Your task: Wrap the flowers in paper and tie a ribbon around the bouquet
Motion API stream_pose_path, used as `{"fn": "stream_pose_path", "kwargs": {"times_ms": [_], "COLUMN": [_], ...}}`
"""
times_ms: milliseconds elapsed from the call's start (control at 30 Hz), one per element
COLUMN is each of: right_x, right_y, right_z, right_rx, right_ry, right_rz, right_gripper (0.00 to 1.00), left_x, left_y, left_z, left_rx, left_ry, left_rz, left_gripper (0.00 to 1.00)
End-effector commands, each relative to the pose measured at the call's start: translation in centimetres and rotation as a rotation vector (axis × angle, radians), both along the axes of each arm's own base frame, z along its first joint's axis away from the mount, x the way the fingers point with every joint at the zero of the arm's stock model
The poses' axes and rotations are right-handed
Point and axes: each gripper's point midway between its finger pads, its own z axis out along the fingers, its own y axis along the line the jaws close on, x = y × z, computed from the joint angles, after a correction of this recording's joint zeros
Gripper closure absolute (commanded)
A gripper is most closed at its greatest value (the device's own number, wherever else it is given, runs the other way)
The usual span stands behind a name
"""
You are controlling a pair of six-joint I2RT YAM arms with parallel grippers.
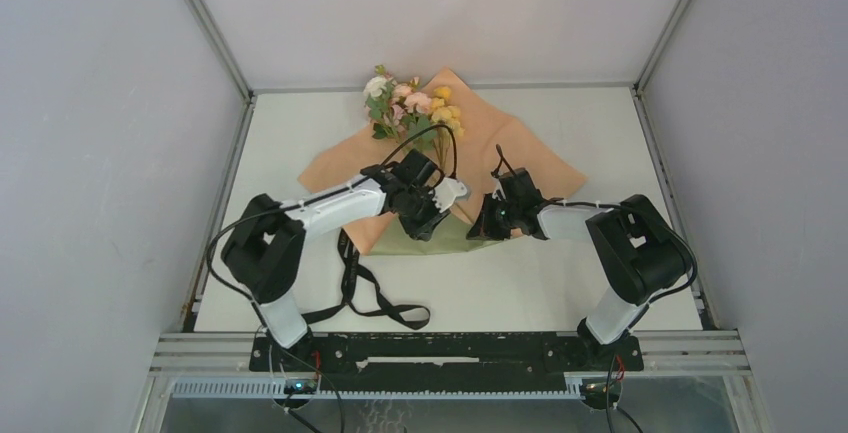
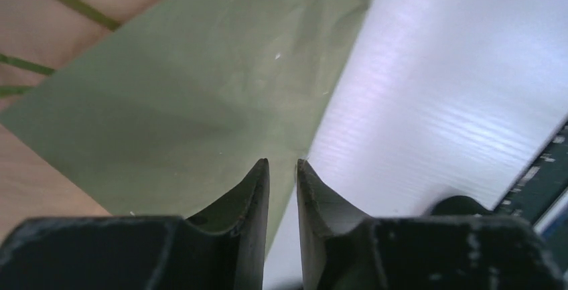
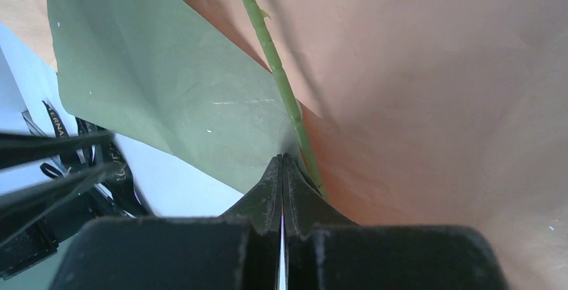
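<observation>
Paper (image 1: pixel 530 158): matte sheet lying cornerwise on the table (image 1: pixel 600 123), peach face up, near corner folded over into a smooth olive triangle. Flowers (image 1: pixel 415 103) rest on its far corner (thin stems pointing nearward). Left gripper (image 2: pixel 282 164): jaws narrowly apart over the olive edge. Right gripper (image 3: pixel 282 157): jaws together beside a stem. Floppy ribbon (image 1: pixel 346 283) lies near-left.

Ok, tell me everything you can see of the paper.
The paper is a large sheet lying as a diamond on the white table, peach-orange face up. Its near corner is folded over, showing an olive-green underside. The flowers lie on it, blooms at the far corner. The left gripper, slightly open, and the right gripper, shut beside a stem, sit at the fold.
</observation>
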Motion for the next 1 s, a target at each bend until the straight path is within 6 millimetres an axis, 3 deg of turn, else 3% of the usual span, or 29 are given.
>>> {"fn": "stream_pose_path", "kwargs": {"times_ms": [0, 200, 367, 633, 767, 867, 967], "right_x": [-1.6, -1.9, -2.2, -2.5, -2.5, -2.5, -2.5], "right_y": [-0.9, -1.2, -1.6, -1.9, -1.8, -1.7, -1.6], "right_z": [-1.8, -2.4, -2.7, -2.9, -2.8, -2.5, -2.3], "right_rx": [-0.05, -0.064, -0.079, -0.094, -0.084, -0.077, -0.079], "right_ry": [0.066, 0.086, 0.094, 0.106, 0.109, 0.106, 0.097], "right_rz": [-0.006, -0.01, -0.015, -0.013, -0.01, -0.009, -0.01], "right_gripper": [1.0, 1.0, 1.0, 1.0, 1.0, 1.0, 1.0], "left_x": [1.5, 0.1, -3.1, -5.6, -4.7, -3.9, -2.3], "left_y": [3.0, 6.8, 10.2, 15.0, 15.3, 13.8, 10.6], "left_z": [-3.8, -6.2, -7.3, -7.8, -6.5, -3.8, -1.1], "left_rx": [0.109, 0.228, 0.284, 0.34, 0.329, 0.253, 0.103], "left_ry": [-0.025, 0.042, 0.093, 0.146, 0.121, 0.105, 0.075], "left_rz": [0.018, 0.035, 0.013, 0.056, 0.078, 0.072, 0.075], "left_gripper": [0.74, 0.75, 0.75, 0.74, 0.74, 0.71, 0.51]}}
